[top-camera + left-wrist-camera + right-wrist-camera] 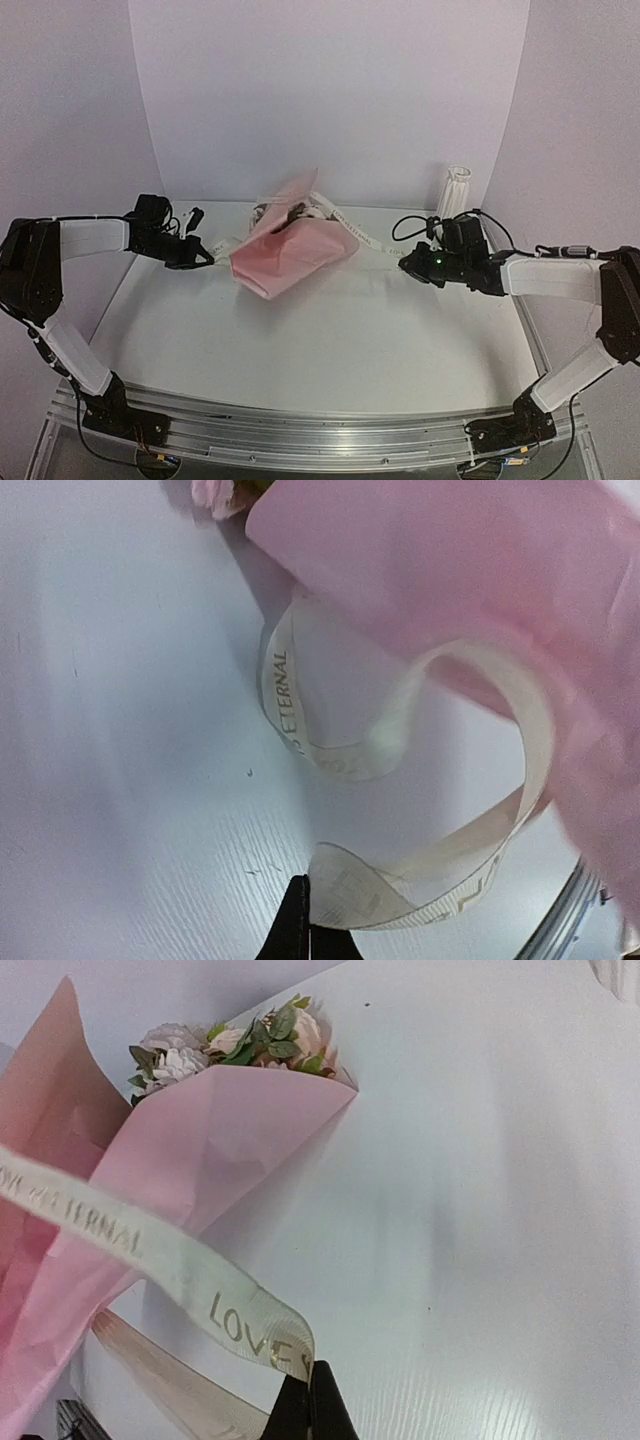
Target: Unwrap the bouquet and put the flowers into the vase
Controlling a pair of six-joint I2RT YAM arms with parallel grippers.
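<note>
Bouquet (290,250) lies mid-surface (330,350), wrap on. Left gripper (208,258) at its 9 o'clock pinches one ribbon (364,240) end; right gripper (405,262) at 3 o'clock pinches the other. Vase (458,190) upright at 2 o'clock.

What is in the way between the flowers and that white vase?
The pink wrapping paper encloses the flowers, and the right gripper, shut on the ribbon, sits between them and the vase.

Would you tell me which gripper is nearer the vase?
The right gripper, shut on the ribbon on the vase's side of the bouquet; the left gripper holds the ribbon's other end, beyond the bouquet.
</note>
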